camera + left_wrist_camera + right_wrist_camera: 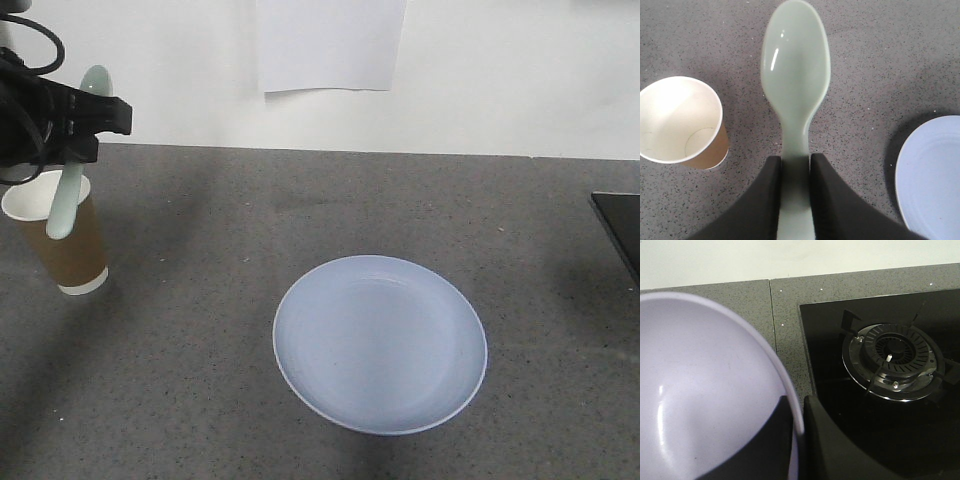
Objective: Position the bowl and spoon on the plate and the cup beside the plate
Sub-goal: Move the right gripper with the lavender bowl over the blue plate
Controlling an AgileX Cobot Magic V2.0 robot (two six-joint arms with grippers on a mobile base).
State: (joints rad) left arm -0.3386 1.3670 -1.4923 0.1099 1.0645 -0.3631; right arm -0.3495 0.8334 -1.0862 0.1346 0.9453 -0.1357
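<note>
Trainee: Spoon [796,75] handling looks like the step in hand. Where does everything stand?

Operator: The left end effector [795,167] is clenched on the spoon's handle, with the head pointing away from the wrist. It holds the spoon in the air above the surface [200,380], near the cup [78,245]. The cup stands upright, well apart from the plate [380,340], which is bare. The right end effector [799,405] grasps the bowl [705,390] by its rim, one finger inside and one outside, with the hob [892,355] in view beyond it.

Trainee: So what makes the carry go well?

Operator: I'd judge three things. First, clear the cup. From the front the spoon hangs across its mouth, though the wrist view shows it just beside the cup, not inside. Move sideways toward the plate without dipping, or the light paper cup could tip. Second, leave room for the bowl. Lay the spoon toward one side of the plate, inside the raised rim, not across the middle. Third, lower until the spoon nearly lies flat before letting go, because smooth plastic on smooth plastic will likely skid if dropped.

Trainee: And the cup?

Operator: By my reading it goes last, and it needs bringing close to the plate's edge.
</note>
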